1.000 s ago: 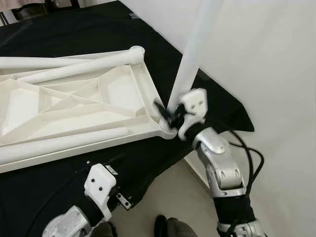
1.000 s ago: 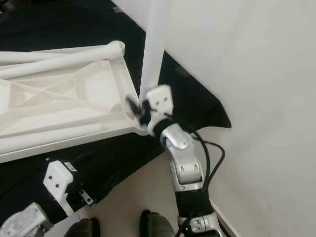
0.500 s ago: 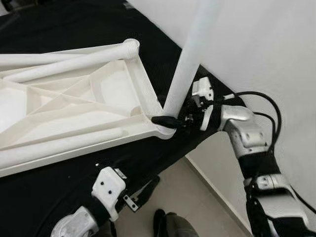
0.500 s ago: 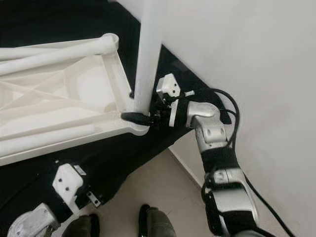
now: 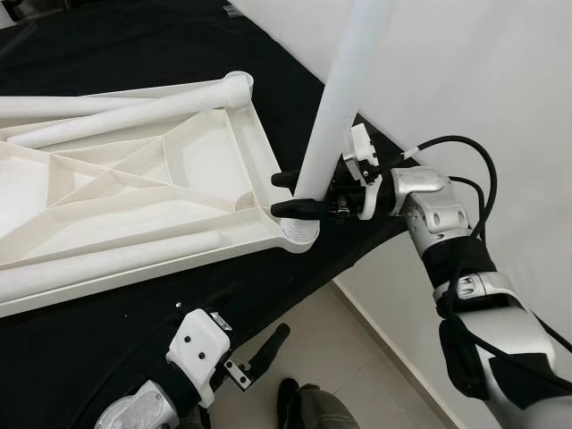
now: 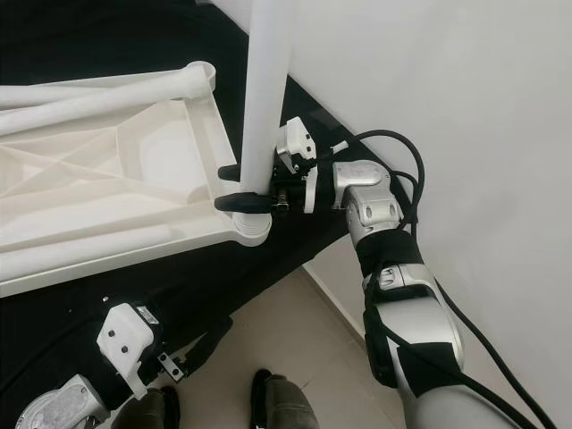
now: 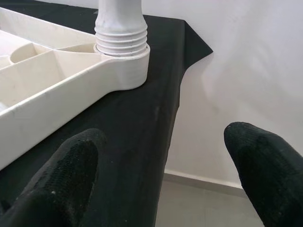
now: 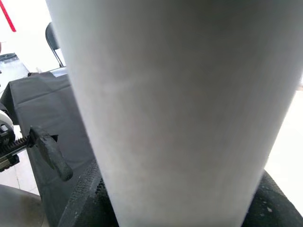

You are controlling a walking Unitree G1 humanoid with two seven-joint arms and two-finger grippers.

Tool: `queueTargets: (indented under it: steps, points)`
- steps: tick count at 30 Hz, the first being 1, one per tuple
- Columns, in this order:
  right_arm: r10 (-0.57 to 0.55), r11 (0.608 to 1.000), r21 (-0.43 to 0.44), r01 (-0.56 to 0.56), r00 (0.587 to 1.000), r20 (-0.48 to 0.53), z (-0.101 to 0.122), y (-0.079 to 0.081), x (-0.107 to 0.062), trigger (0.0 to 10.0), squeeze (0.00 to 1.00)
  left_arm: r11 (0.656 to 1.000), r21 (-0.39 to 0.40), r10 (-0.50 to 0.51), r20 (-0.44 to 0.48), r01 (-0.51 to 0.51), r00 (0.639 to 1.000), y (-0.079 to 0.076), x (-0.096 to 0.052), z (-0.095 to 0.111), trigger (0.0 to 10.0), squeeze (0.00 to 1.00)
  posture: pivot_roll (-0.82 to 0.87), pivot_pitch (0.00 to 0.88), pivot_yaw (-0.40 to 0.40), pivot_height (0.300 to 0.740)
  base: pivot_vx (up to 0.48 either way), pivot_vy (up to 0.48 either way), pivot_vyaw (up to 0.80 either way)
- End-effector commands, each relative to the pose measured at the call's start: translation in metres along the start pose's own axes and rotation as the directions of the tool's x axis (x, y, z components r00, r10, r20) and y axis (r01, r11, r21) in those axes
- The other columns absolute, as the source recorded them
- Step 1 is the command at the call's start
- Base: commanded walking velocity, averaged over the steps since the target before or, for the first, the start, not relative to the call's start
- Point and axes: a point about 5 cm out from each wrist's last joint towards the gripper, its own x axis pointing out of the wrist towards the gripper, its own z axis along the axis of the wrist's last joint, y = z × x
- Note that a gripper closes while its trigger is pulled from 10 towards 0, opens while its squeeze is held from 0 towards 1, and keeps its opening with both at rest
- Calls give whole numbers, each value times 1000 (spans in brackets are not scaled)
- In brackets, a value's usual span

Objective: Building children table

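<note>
The white table top lies upside down on a black cloth. A white leg stands upright in its near right corner socket. In the left wrist view, a few thread rings of the leg show above the socket. My right gripper reaches in from the right and is shut on the leg just above the socket, one finger on each side. The leg lies close in front of the right wrist camera. My left gripper hangs low off the cloth's front edge, open, with nothing between its fingertips.
Three loose white legs lie on the table top, two along the back and one along the front edge. A white wall rises close on the right. Tiled floor lies below the cloth's edge.
My right arm has swung out to the right. Its gripper has risen from the socket's rim to grip the leg just above it. The left gripper has shifted slightly right.
</note>
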Motion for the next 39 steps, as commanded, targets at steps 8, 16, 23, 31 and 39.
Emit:
queueTargets:
  steps: [8,16,23,31,39]
  points:
    - [-825,490,48,871,480,-296,-84,30,0,0,0,999,-23,28,11,-27,1000,2,-5,1,10000,0,141,273,-124,740,0,0,0]
    - [-728,639,87,765,637,-252,-82,65,48,0,0,1000,-16,23,10,-23,1000,7,0,-3,10000,0,138,257,-104,740,0,0,0]
    - [-680,707,117,697,716,-160,-62,56,56,10000,1000,999,-19,35,15,-35,999,7,2,-4,10000,0,141,256,-119,740,0,0,0]
    - [-338,941,36,336,938,78,-11,31,47,10000,0,999,-19,36,22,-35,999,5,5,-4,10000,0,140,253,-129,740,0,0,0]
    - [-4,999,-44,6,999,35,2,23,40,10000,0,999,-21,32,25,-31,999,2,7,-5,10000,0,153,255,-144,740,0,0,0]
